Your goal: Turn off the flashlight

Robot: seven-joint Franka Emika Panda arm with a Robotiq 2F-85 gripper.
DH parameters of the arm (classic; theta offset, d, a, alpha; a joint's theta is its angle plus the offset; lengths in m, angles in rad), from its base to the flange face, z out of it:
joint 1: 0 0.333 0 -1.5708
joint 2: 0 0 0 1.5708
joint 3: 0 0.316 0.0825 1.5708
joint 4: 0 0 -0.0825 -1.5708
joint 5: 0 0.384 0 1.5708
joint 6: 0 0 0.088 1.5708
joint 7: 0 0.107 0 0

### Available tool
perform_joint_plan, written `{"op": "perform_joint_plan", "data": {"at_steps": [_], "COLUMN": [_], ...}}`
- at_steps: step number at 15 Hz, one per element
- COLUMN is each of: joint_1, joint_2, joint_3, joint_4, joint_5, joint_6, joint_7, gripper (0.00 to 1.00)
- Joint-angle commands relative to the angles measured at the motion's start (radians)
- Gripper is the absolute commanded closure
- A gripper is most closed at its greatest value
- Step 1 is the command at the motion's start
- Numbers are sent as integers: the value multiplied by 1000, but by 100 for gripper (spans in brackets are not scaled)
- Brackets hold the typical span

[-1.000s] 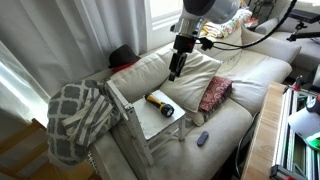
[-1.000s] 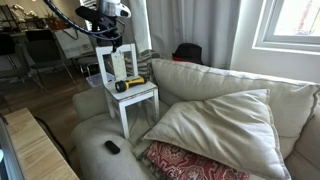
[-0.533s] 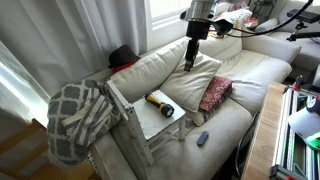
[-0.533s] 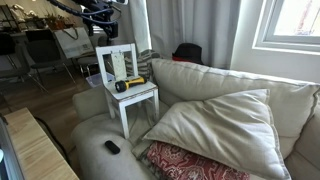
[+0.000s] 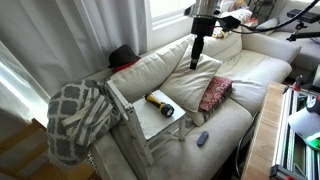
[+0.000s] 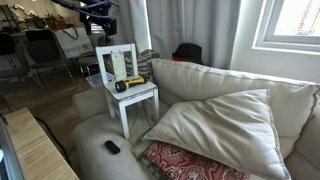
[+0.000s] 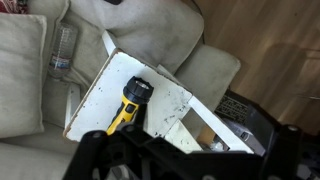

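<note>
The flashlight (image 5: 160,103) is seen lying on its side on the seat of a small white chair (image 5: 155,122). The chair is set on a pale sofa (image 5: 250,75). In the wrist view the black head is pointed to about 1 o'clock and the yellow body to about 7 o'clock. Whether the light is on cannot be told from these pictures.

The gripper (image 5: 195,64) is held high in the air at about 1 o'clock from the flashlight, well apart from it. Its fingers are spread wide and nothing is held between them.

The step in hand is judged to be the reach, and it is hardly begun. The flashlight is not yet touched. For the next move, the gripper needs to be brought down over the chair seat. The switch must then be found and pushed with a fingertip. The switch can be made out on the yellow body, just behind the black head, but care is called for. The flashlight is round, so it could be rolled off the seat by a push from the side.

One flashlight is counted, and one small white chair. One gripper is counted. One small dark remote (image 5: 203,138) is seen on the sofa at about 4 o'clock from the flashlight. One red patterned pillow (image 5: 214,93) is seen at about 3 o'clock. One grey and white blanket (image 5: 75,120) is seen at about 9 o'clock.
</note>
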Motion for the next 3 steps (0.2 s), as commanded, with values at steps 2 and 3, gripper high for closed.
{"op": "perform_joint_plan", "data": {"at_steps": [2,3], "joint_1": [58,58], "joint_2": [1,1], "joint_3": [-58,-58], "joint_4": [0,0], "joint_5": [-10,-10], "joint_6": [1,1], "joint_7": [8,8], "gripper": [0,0]}}
